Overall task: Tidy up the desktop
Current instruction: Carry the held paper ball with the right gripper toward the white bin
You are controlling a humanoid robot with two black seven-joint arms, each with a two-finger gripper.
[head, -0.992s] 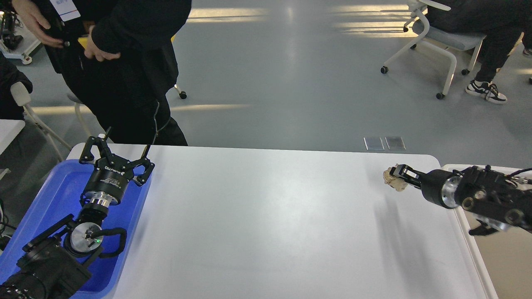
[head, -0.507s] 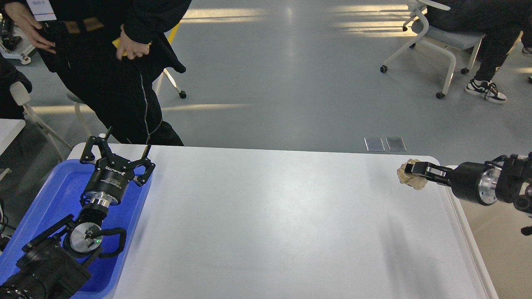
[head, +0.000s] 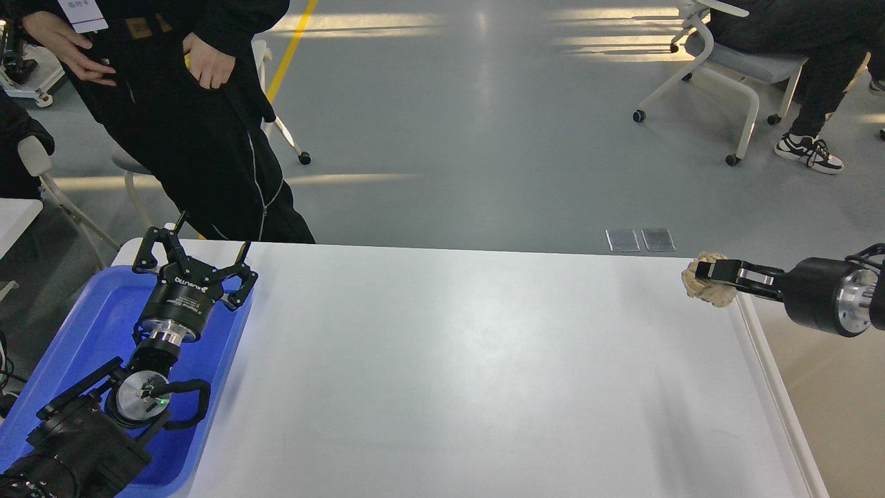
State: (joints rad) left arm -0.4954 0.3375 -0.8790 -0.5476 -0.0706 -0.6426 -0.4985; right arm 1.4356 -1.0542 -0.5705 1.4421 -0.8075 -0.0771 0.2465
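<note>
In the head view, the right end effector [head: 706,271] is seen clamped on a crumpled beige wad [head: 706,285], and over the last second both have been carried rightward and slightly upward, from above the desk's [head: 442,373] right part to its far right corner. The wad is now held just above that corner, near the cream bin [head: 830,415] beside the desk. This is judged to mean the last loose item is being taken off the desk toward the bin; a release over the bin is what remains. The left end effector [head: 193,257] is held wide open and empty above the blue tray [head: 76,332], unchanged in pose. The bystander [head: 200,117] behind the tray has shifted stance.

Only one view is given. The right arm is cut off by the frame edge, so its wrist is barely seen. Most of the bin lies outside the frame and its contents cannot be made out. The tray floor is partly hidden by the left arm. The wad's material cannot be told for certain.
</note>
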